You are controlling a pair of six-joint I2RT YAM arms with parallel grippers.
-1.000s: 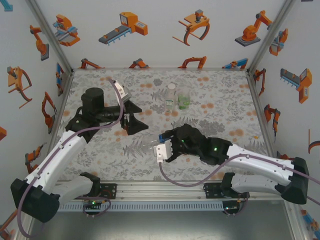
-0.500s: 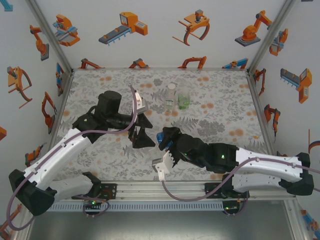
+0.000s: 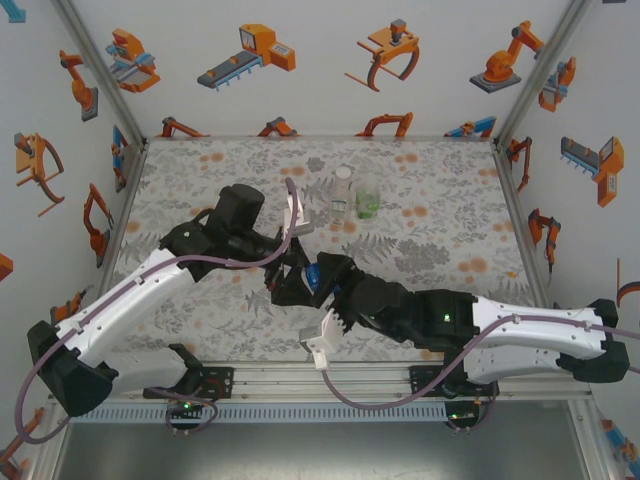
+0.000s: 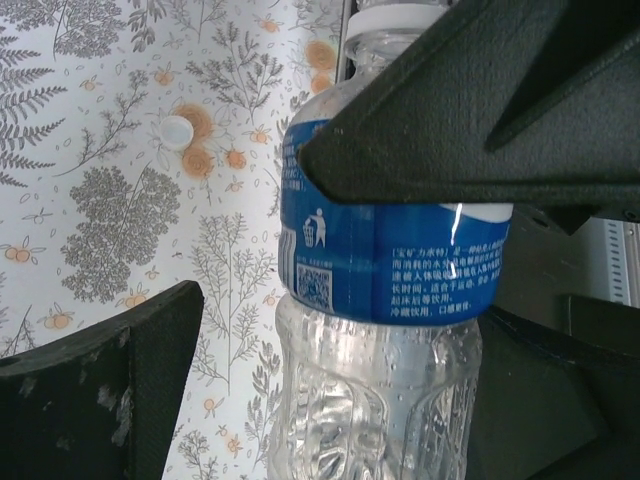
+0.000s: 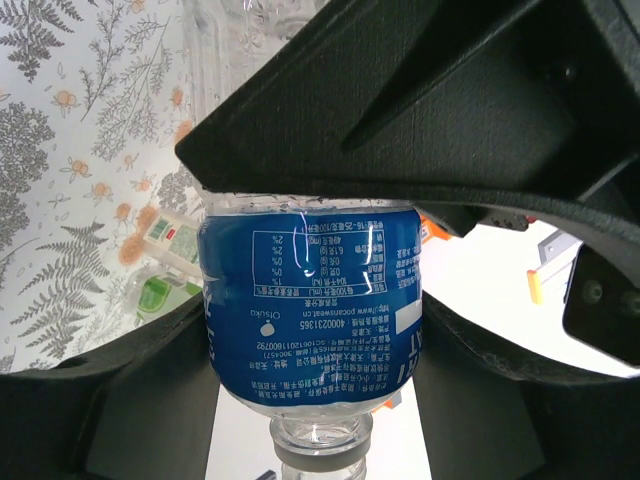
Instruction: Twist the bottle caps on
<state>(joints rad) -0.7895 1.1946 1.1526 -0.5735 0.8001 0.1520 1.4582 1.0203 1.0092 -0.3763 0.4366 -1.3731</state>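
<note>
Centre frame, the right gripper pinches the blue-label bottle. The left gripper straddles it, jaws spread. A loose cap lies upper left in the left-wrist view. The white-and-green bottle and green-tinted bottle stand behind. Screwing seems barely begun.

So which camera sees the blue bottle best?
Left wrist view: the blue-label bottle shows from neck ring to clear body. Right wrist view shows mostly its label, top view a small blue patch.

The bottle is clear, glossy plastic with a shiny blue label; the fingers are matt black, scuffed; the floral tabletop seems matt.
</note>
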